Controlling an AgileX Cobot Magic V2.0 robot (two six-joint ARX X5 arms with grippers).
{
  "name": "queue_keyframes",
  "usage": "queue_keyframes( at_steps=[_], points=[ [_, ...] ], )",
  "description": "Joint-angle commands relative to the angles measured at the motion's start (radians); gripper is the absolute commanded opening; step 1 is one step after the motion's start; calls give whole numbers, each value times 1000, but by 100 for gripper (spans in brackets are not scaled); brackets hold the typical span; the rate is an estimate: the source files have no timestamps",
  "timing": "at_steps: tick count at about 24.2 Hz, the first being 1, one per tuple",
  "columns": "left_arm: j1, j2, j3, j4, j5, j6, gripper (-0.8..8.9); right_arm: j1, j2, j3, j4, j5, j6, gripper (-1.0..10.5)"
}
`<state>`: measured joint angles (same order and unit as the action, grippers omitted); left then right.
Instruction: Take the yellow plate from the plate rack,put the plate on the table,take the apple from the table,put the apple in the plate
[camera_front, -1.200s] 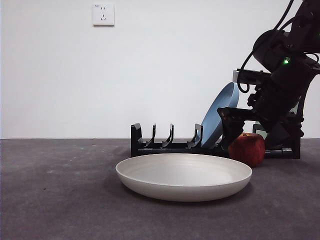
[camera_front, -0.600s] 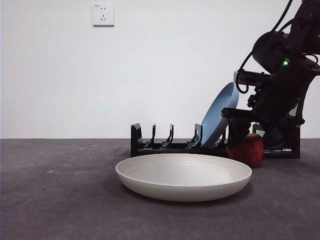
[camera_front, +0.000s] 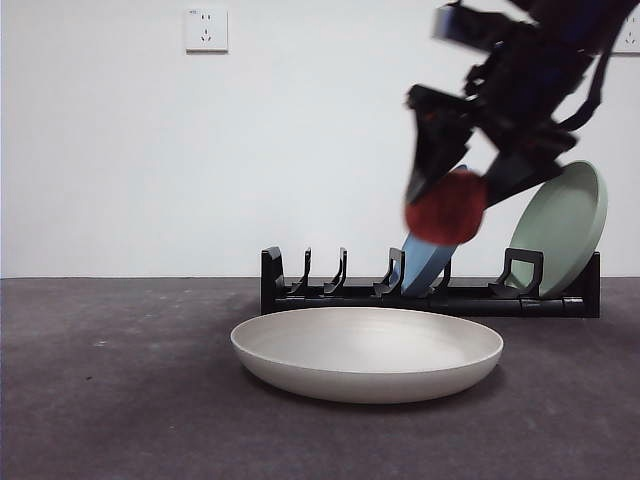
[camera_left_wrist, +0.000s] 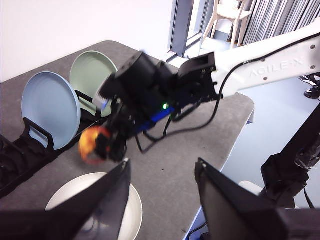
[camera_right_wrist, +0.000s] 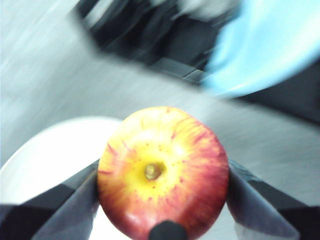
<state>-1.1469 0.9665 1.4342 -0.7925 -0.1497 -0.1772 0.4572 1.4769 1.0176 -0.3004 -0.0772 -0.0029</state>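
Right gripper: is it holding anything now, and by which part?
Yes. The right gripper is shut on the apple, one jaw on each side, stem dimple facing its camera. The left gripper holds nothing.

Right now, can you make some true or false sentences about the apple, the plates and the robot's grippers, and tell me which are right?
1. The red apple with yellow streaks is clamped in the right gripper. True.
2. The apple lies in the wide cream-coloured yellow plate. False: it is held in the air, above the plate.
3. The yellow plate rests on the dark grey table. True.
4. The long black plate rack holds three plates. False: only a blue plate and a pale green plate stand in it.
5. The left gripper holds a plate. False: its jaws are open and empty.
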Motion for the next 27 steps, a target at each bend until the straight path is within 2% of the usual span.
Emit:
queue_keyframes(
  at_steps=[1,6,14,16,20,21,27],
  points=[
    [-3,-1,-6,-5,-2,-6,216,81,38,-5,12,-1,13,-13],
    [-3,-1,-6,-11,-2,-6,216,188,174,-5,16,6,13,-13],
    [-3,-1,-6,-27,-3,-5,216,206,242,-5,-16,5,13,-3],
    [-3,-1,-6,-38,-3,-6,216,204,242,-5,-36,5,26,105],
    [-3,-1,-6,-63,-3,-6,216,204,242,-5,-56,5,40,618],
    [-3,-1,-6,-72,-3,-6,216,204,241,-5,-56,5,44,707],
    [-3,-1,-6,-169,-6,-6,216,204,230,-5,-56,6,47,724]
  ],
)
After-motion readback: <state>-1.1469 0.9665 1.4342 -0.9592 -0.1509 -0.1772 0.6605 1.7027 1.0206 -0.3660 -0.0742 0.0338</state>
